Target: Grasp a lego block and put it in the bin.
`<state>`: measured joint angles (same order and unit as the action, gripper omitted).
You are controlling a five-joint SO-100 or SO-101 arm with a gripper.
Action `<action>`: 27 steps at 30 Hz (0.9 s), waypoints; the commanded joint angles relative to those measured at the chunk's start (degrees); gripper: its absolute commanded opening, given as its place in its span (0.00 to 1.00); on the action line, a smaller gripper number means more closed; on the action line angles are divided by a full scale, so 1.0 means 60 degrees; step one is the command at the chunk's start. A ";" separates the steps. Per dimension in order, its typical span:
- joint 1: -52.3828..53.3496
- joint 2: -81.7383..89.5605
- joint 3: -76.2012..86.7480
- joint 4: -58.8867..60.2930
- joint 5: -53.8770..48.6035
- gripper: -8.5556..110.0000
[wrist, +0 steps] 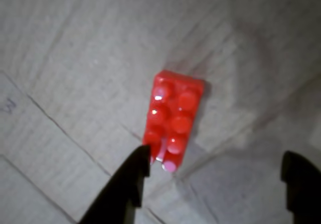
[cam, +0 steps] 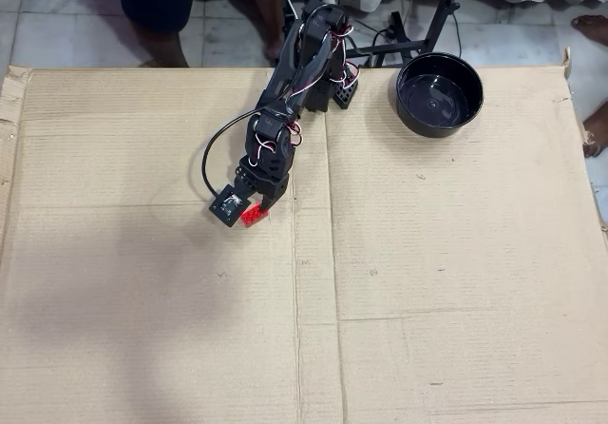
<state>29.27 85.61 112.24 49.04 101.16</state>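
Observation:
The lego block [wrist: 173, 118] is a small red studded brick lying flat on the cardboard. In the wrist view my gripper [wrist: 218, 163] is open, with its left fingertip [wrist: 139, 158] touching or nearly touching the block's near end and its right fingertip [wrist: 298, 176] far off to the right. In the overhead view the gripper [cam: 256, 207] is lowered over the block [cam: 251, 217], left of the cardboard's centre seam. The bin [cam: 403, 110], a glossy black bowl, stands empty at the back right, well away from the gripper.
The arm's base [cam: 328, 58] sits at the cardboard's back edge, left of the bowl. A stand's legs [cam: 432, 29] and people's legs [cam: 161, 15] are on the tiled floor behind. The cardboard sheet [cam: 427, 300] ends at the view's left and right sides.

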 commanded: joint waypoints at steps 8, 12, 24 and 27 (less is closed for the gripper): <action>-0.0088 -0.0234 -0.0249 -0.0396 0.0088 0.32; -0.0088 -0.0249 -0.0176 -0.0396 0.0088 0.32; -0.0103 -0.0542 -0.0308 -0.0396 0.0088 0.17; -0.0103 -0.0615 -0.0322 -0.0425 0.0088 0.13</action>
<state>28.48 81.74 111.88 47.11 101.16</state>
